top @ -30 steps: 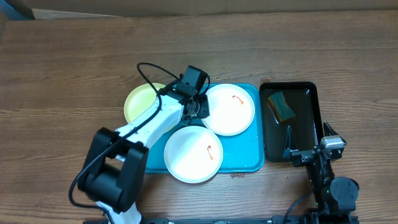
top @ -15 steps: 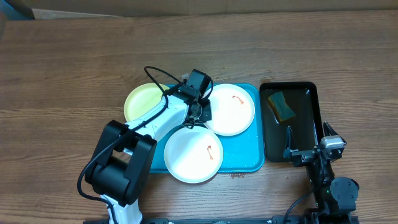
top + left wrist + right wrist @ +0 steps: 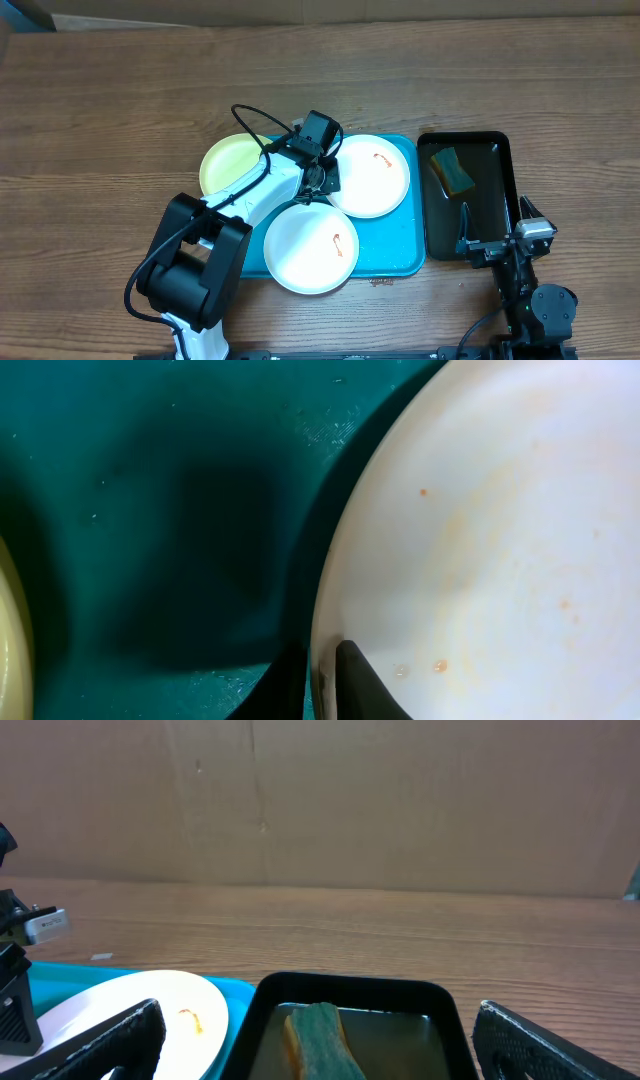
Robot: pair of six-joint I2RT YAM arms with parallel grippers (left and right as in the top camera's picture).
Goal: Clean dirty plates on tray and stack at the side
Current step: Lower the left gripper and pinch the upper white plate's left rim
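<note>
Overhead view: wooden table (image 3: 120,100) with the tray (image 3: 395,255) at centre and a black tray (image 3: 495,145) just to its right. Three plates rest on the tray. The yellow-green plate (image 3: 225,165) lies at the far-left corner and juts out past the rim onto the table side. The far white plate (image 3: 375,185) fills the far-right part and bears an orange smear near its far edge. The near white plate (image 3: 305,250) sits at the near-left, overhangs the near rim and bears a smear right of its middle. The two white plates lie just beside each other.

The left arm reaches from the near-left across the yellow-green plate. The left gripper (image 3: 322,180) meets the left edge of the far white plate. Left wrist view: the fingers (image 3: 365,680) stand pressed close on either side of that plate's rim, one inside and one outside, pinching it. Small orange specks dot the plate's surface. The tray floor shows to the left, and a sliver of the yellow-green plate shows at the left border.

The right gripper (image 3: 318,1015) hangs at the near end of the black tray with its fingers spread wide and holding nothing. A sponge (image 3: 452,170) lies in the far-left part of the black tray.
</note>
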